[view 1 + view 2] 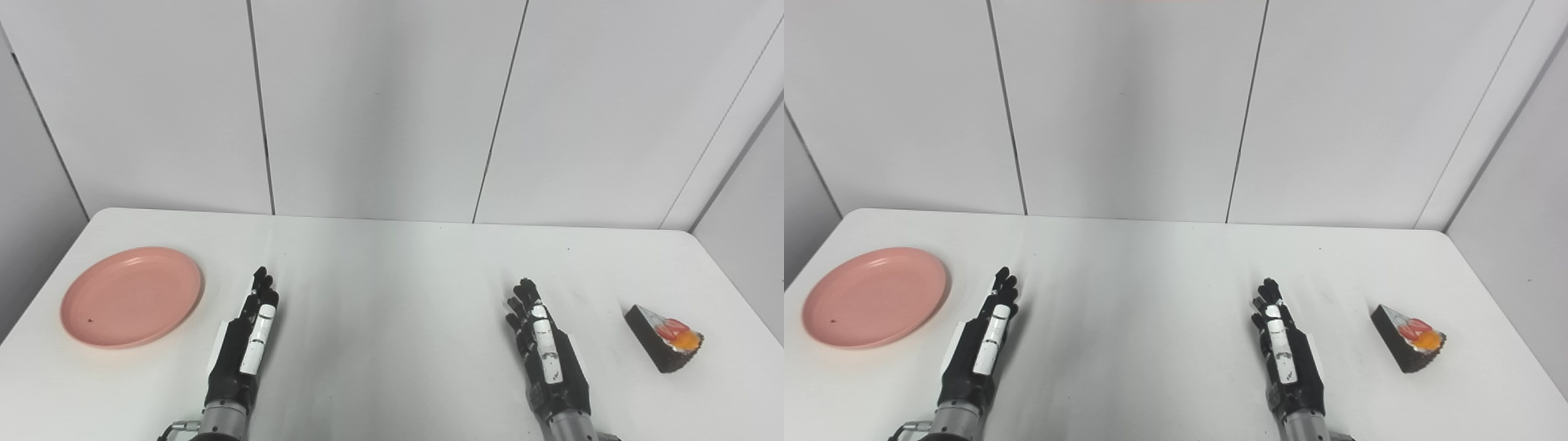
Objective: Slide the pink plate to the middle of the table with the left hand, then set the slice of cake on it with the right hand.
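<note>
Near the table's (392,275) left edge: pink plate (131,297); cake slice (664,337) near right edge. Left hand (245,343) and right hand (548,349) empty, fingers straight, bare white middle between them.

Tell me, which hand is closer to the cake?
The right hand. It rests on the table just left of the cake, with a gap between them. The left hand lies far across the table, beside the plate.

The round pink plate (131,296) lies flat and bare at the near left. The wedge of dark cake (664,339), topped with red and orange fruit, lies at the near right.
</note>
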`<action>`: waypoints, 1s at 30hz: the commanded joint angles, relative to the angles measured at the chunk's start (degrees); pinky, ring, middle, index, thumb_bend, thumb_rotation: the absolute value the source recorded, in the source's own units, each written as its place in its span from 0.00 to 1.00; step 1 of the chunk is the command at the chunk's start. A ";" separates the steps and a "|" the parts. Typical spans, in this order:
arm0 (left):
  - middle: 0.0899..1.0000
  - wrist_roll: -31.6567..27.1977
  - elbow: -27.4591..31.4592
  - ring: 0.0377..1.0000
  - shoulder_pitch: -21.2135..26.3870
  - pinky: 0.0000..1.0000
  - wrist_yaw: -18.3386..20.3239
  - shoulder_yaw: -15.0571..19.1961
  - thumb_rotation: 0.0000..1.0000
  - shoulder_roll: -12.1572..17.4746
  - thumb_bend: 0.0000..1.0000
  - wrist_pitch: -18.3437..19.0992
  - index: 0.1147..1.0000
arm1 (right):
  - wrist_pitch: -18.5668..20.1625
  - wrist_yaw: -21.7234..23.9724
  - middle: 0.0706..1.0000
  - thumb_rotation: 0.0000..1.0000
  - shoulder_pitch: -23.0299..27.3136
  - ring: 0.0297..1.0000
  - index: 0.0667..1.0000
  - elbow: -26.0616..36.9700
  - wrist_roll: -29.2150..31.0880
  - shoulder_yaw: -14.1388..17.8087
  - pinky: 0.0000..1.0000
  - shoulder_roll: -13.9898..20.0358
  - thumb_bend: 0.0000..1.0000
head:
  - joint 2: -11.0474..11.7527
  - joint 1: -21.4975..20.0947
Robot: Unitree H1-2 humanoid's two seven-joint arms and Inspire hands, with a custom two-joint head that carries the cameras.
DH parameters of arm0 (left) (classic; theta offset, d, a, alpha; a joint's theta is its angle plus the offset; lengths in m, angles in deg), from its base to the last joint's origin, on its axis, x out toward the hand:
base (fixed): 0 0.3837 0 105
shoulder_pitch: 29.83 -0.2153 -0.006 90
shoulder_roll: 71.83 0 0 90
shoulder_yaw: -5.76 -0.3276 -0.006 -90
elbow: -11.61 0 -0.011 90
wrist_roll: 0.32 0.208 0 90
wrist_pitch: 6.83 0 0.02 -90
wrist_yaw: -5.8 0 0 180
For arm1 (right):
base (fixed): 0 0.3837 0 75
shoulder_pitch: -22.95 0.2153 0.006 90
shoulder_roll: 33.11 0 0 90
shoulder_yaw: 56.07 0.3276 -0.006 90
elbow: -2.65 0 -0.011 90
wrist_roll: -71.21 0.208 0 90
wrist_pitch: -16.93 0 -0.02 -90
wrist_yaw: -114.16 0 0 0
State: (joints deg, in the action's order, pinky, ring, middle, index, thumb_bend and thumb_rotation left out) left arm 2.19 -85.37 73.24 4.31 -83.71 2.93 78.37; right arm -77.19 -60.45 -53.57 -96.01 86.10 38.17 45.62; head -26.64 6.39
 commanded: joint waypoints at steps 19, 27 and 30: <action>0.96 5.03 -8.88 0.95 3.13 0.93 -4.73 -2.22 0.96 -3.14 0.57 -7.88 1.00 | -6.52 6.97 0.99 0.85 1.50 0.98 0.97 -11.08 3.52 3.87 1.00 3.33 0.74 | 6.51 7.56; 0.96 4.57 -11.23 0.96 3.63 0.93 -4.79 -2.22 0.94 -3.48 0.52 -9.50 1.00 | -7.16 8.14 0.99 0.83 1.70 0.99 0.97 -12.23 4.37 4.25 1.00 3.53 0.74 | 7.94 9.03; 0.96 4.61 -11.81 0.96 3.67 0.93 -4.87 -2.19 0.94 -3.54 0.54 -10.08 1.00 | -6.83 8.55 0.99 0.84 1.56 1.00 0.98 -12.02 4.59 4.25 1.00 3.59 0.74 | 8.12 9.21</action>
State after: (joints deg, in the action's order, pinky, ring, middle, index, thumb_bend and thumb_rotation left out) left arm 6.91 -94.57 78.47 0.43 -85.82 0.07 70.47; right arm -81.65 -53.39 -49.30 -105.19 90.21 42.02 48.94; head -18.46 15.64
